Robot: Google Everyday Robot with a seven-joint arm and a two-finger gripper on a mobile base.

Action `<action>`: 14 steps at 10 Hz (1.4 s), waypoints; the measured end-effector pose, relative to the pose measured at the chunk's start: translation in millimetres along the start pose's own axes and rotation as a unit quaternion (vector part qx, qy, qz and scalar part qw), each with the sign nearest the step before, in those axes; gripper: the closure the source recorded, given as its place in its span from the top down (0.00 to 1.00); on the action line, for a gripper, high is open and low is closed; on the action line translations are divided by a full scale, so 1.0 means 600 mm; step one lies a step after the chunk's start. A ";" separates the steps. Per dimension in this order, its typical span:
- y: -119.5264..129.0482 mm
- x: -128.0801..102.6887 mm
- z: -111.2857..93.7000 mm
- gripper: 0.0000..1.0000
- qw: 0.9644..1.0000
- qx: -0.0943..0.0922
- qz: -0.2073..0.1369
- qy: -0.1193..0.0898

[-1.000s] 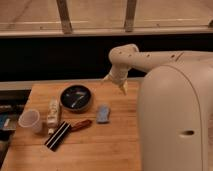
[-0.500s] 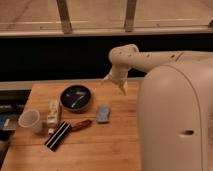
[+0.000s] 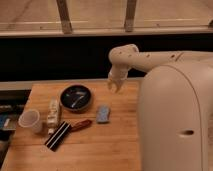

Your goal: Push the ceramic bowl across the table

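Claw (image 3: 114,86) above the bench (image 3: 110,150) far edge, right of the ceramic bowl (image 3: 76,97); bare wood lies between them. Obstacles: 1 white packet (image 3: 53,111) just left of the bowl, 1 blue sponge (image 3: 103,113) (nearer side, to its right), 1 cup (image 3: 30,121) farther left.

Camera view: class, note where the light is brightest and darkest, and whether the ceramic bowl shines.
Camera view: brightest along the top strip, darkest in the band behind the table; the ceramic bowl shows pale streaks inside, glare or glaze unclear; the gripper, over the table's far edge right of the bowl, is evenly lit.
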 end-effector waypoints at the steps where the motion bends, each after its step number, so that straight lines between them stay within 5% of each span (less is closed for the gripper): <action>1: 0.001 0.000 0.000 0.10 1.000 0.000 0.000 0.000; 4: 0.024 0.006 0.030 0.00 0.999 0.024 -0.026 0.011; 7: 0.091 0.023 0.130 0.00 0.995 0.055 -0.065 0.047; 9: 0.141 0.039 0.190 0.00 0.990 0.076 -0.095 0.077; 14: 0.184 0.068 0.236 0.00 0.979 0.096 -0.140 0.114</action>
